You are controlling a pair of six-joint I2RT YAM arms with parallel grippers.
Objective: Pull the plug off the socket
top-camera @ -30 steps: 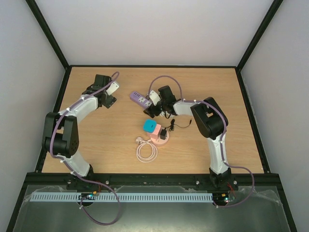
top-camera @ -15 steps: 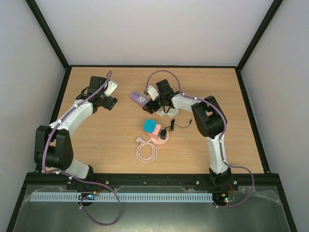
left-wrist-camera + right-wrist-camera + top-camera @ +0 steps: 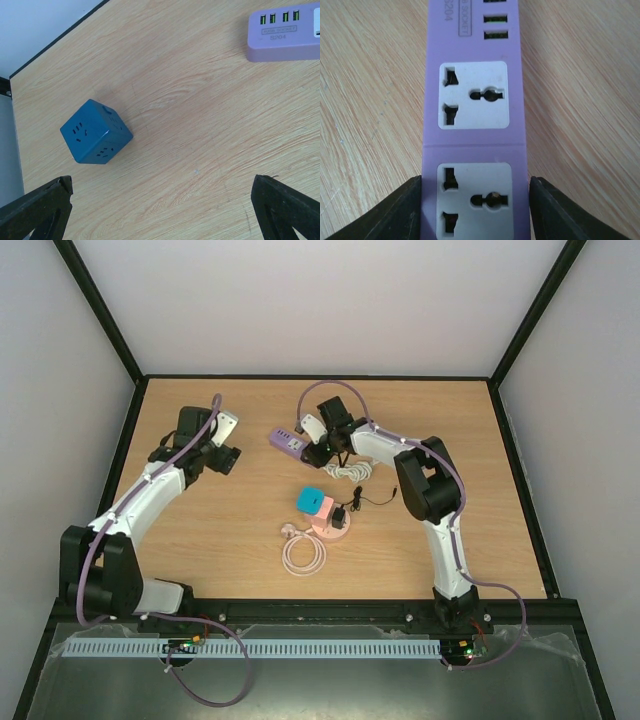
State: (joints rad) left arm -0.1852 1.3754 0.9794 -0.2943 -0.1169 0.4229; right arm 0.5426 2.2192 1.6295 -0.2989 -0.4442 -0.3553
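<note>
A small black plug with a thin black cord sits in a pink round socket at the table's middle, next to a teal block. Neither gripper is near it. My right gripper is at the near end of a purple power strip. In the right wrist view its fingers press both sides of the strip, whose outlets are empty. My left gripper is wide open and empty above bare wood, near a blue cube socket.
A coiled white cable lies in front of the pink socket. A loose white cord lies right of the purple strip. The strip's USB end shows in the left wrist view. Black frame rails edge the table.
My right gripper has moved toward the far side, up along the purple strip. My left arm has swung left and its elbow has dropped toward the near edge.
</note>
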